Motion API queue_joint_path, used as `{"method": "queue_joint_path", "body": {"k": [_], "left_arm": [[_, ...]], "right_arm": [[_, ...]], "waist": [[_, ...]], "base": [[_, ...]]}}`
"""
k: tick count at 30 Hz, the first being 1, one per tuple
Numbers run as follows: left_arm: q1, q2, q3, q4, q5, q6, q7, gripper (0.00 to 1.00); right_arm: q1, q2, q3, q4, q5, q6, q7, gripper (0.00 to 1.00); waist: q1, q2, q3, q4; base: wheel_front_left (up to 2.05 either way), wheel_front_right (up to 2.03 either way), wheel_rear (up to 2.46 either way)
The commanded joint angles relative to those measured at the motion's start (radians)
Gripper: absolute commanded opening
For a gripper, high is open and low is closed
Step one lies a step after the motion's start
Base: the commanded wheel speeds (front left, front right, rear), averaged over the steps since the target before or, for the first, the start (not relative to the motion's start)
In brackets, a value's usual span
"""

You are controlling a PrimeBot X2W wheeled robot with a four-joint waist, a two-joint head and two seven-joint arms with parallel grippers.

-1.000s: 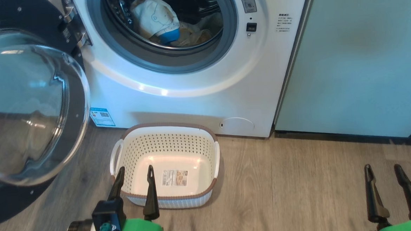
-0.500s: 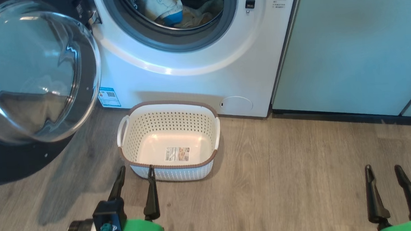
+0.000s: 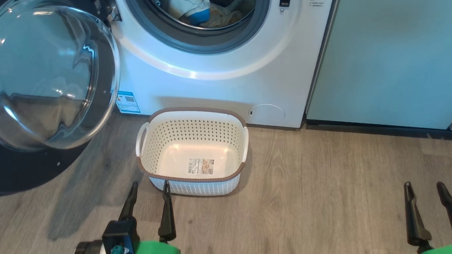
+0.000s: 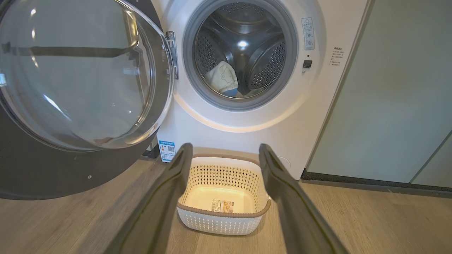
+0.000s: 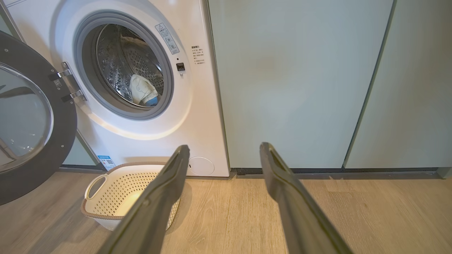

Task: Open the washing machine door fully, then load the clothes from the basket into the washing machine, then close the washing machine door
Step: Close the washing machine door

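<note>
The washing machine [image 3: 223, 84] [image 4: 247, 130] [image 5: 197, 134] stands with its door [image 3: 45, 78] [image 4: 77, 74] [image 5: 24, 120] swung wide to the left. The clothes [image 3: 190, 3] [image 4: 223, 77] [image 5: 142, 89], cream-white with a blue patch, lie inside the drum. On the floor before the machine sits the cream basket [image 3: 151, 177] [image 4: 197, 211] [image 5: 102, 201] with nothing but its label sticker inside. My left gripper [image 3: 149, 183] [image 4: 224, 148] hovers open just in front of the basket's near rim. My right gripper [image 3: 424, 186] [image 5: 224, 146] is open over bare floor to the right.
Pale teal cabinet panels [image 3: 392, 52] [image 5: 289, 81] adjoin the machine on the right. Wood floor [image 3: 311, 200] stretches around the basket. The open door overhangs the floor at the left.
The head view has shifted, so machine, door and basket sit a little higher and further right in the picture. Both grippers hold their places, open.
</note>
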Motion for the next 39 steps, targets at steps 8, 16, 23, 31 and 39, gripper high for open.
{"method": "queue_joint_path", "body": {"k": [8, 16, 23, 31, 39], "left_arm": [[-0.036, 0.002, 0.041, -0.038, 0.011, 0.035, -0.007, 1.0], [-0.042, 0.0, 0.035, -0.039, 0.013, 0.028, -0.007, 1.0], [-0.038, 0.002, 0.028, -0.043, 0.013, 0.028, -0.007, 1.0], [-0.035, 0.002, 0.031, -0.051, 0.009, 0.033, -0.007, 1.0], [-0.033, 0.002, 0.039, -0.061, 0.008, 0.04, -0.007, 1.0]], "right_arm": [[-0.012, -0.014, 0.008, -0.033, -0.002, 0.004, -0.009, 1.0], [-0.007, -0.014, 0.008, -0.036, -0.004, 0.004, -0.007, 1.0], [-0.003, -0.014, 0.019, -0.033, 0.003, 0.004, -0.009, 1.0], [-0.006, -0.014, 0.026, -0.031, 0.003, 0.004, -0.011, 1.0], [-0.015, -0.014, 0.035, -0.034, -0.002, 0.004, -0.006, 1.0]], "waist": [[0.0, 0.0, -0.001, 0.043], [0.0, 0.0, -0.012, 0.153], [0.0, 0.0, -0.024, 0.237], [0.0, 0.0, -0.023, 0.287], [0.0, 0.0, -0.015, 0.301]], "base": [[0.0, 0.0, 0.0], [0.0, 0.0, 0.0], [0.0, 0.0, 0.0], [0.0, 0.0, 0.0], [0.0, 0.0, 0.0]]}}
